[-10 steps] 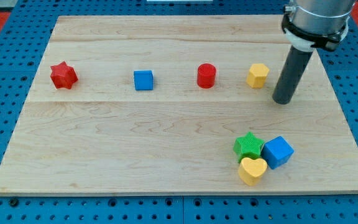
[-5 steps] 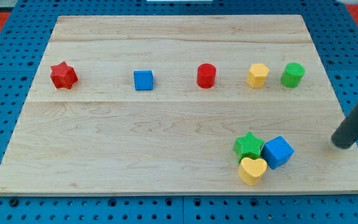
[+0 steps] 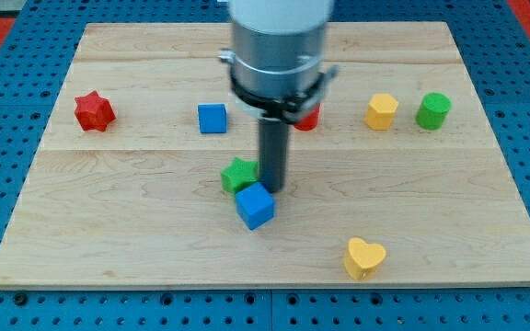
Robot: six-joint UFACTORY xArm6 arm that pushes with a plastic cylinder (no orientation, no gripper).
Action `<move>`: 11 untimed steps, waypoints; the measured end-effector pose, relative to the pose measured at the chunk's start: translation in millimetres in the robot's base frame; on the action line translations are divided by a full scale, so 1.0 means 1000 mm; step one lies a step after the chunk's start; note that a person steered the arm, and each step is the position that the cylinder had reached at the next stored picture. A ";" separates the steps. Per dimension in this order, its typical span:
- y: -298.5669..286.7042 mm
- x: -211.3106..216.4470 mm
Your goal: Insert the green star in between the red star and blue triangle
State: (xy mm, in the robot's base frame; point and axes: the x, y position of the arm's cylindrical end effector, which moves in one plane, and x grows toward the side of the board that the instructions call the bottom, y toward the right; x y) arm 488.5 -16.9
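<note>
Nearest the view's bottom, a yellow heart (image 3: 364,257) lies alone on the wooden board (image 3: 109,230), right of centre. Above and to its left sits a blue cube (image 3: 256,205), turned at an angle, touching the green star (image 3: 238,174) just above-left of it. My tip (image 3: 273,188) stands against the green star's right side and just above the blue cube; being a bare rod, it has no claw to open or close. Farther up runs a row: red star (image 3: 93,111) at the left, blue square block (image 3: 213,118), a red block (image 3: 309,117) partly hidden behind the rod, yellow hexagon-like block (image 3: 382,110), green cylinder (image 3: 433,110).
</note>
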 end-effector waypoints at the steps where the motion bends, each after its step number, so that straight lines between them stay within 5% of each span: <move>1: -0.054 -0.003; 4: -0.102 0.029; 8: -0.145 -0.061; 11: -0.146 -0.068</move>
State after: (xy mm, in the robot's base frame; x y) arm 420.8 -163.0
